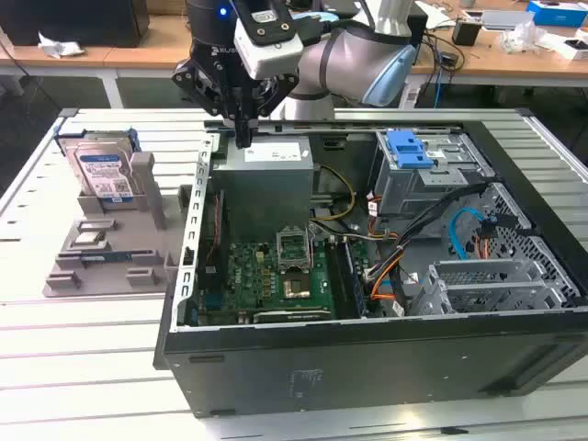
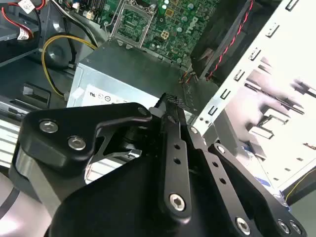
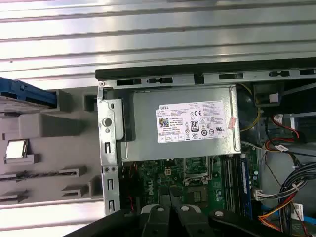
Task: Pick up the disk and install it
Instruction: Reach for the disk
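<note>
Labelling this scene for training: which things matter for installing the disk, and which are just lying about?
Job: disk, standing in grey holder; pincer, shut, empty; open computer case.
Lying about: power supply beneath the pincer; motherboard; cables; clutter on desks behind.

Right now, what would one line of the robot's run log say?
gripper: shut, empty, near grey metal power-supply box | silver rectangular disk with blue bracket: upright in grey holder, untouched | install: not done

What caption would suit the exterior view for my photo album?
Gripper hangs above the open computer case; the disk stands upright in a grey holder outside it.
</note>
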Tool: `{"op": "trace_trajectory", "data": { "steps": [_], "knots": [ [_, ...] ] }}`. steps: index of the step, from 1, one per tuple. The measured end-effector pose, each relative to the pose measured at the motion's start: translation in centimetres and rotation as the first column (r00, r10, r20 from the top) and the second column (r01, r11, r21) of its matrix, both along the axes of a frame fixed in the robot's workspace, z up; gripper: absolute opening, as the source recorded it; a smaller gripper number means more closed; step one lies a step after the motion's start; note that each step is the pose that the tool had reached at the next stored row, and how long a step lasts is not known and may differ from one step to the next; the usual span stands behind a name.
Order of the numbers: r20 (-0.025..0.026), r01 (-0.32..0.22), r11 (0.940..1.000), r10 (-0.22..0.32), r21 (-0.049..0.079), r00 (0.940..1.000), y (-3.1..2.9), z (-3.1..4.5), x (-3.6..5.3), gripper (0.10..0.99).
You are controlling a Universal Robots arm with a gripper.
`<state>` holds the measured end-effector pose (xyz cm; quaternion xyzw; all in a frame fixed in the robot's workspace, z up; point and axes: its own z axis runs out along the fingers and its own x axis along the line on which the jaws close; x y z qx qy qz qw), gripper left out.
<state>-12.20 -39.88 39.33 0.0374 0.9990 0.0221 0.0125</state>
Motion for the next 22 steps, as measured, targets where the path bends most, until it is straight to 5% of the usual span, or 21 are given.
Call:
{"op": "trace_trajectory", "data": {
  "steps": [4, 22],
  "knots": [
    [0.0, 0.0, 1.0, 0.0, 0.0, 1.0, 0.0, 0.0, -1.08, 0.106],
    [0.0, 0.0, 1.0, 0.0, 0.0, 1.0, 0.0, 0.0, -2.85, 0.106]
  ]
}}
